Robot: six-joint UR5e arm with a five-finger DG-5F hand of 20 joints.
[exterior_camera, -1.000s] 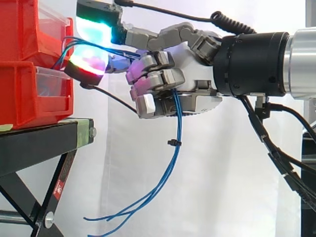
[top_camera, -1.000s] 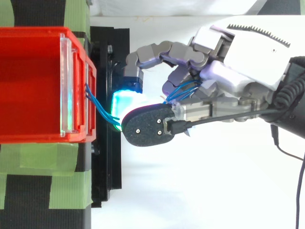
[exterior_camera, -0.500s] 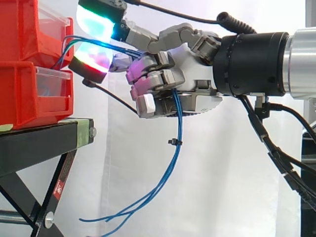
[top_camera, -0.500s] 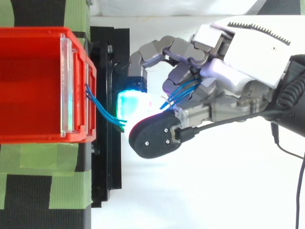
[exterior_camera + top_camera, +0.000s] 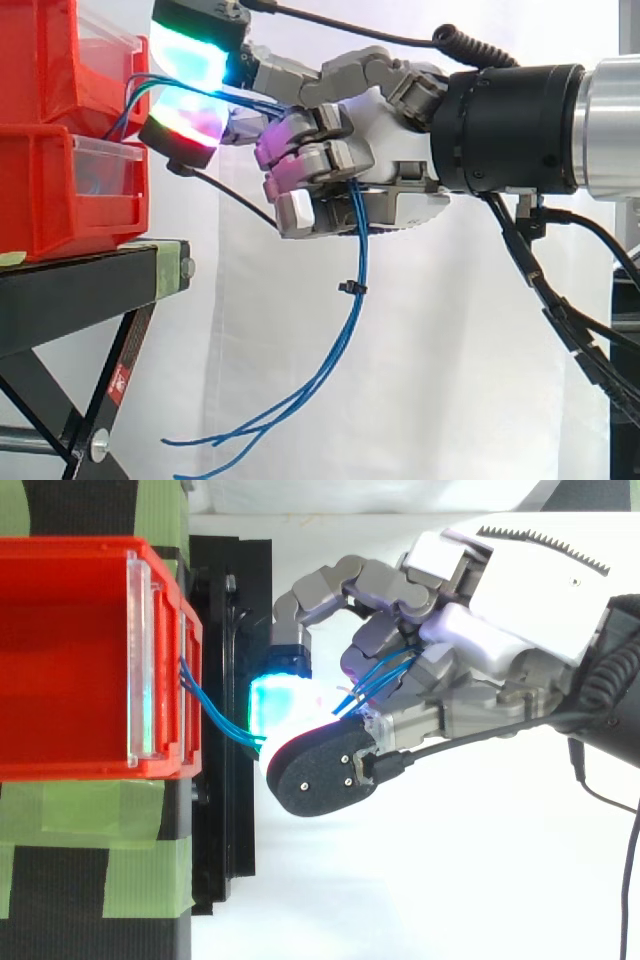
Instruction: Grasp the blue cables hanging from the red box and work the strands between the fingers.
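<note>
Thin blue cables point(image 5: 355, 255) come out of the red box point(image 5: 60, 130) at the left, pass between two glowing fingertips point(image 5: 185, 60) and run into the hand point(image 5: 385, 190). Below the hand the strands hang down and curl leftward near the bottom point(image 5: 215, 440). In the top view the cables point(image 5: 215, 720) leave the red box point(image 5: 70, 660) and reappear among the curled fingers point(image 5: 375, 675). The hand point(image 5: 480, 640) is shut on the cables, with the other fingers curled round the strands near the palm.
The red bins rest on a black stand point(image 5: 90, 290) with crossed legs. Green tape point(image 5: 95, 810) covers part of the stand top. A white curtain hangs behind.
The two glowing fingertips have shifted slightly against each other over the cables. The hanging strand ends have hardly moved. The arm has stayed in place.
</note>
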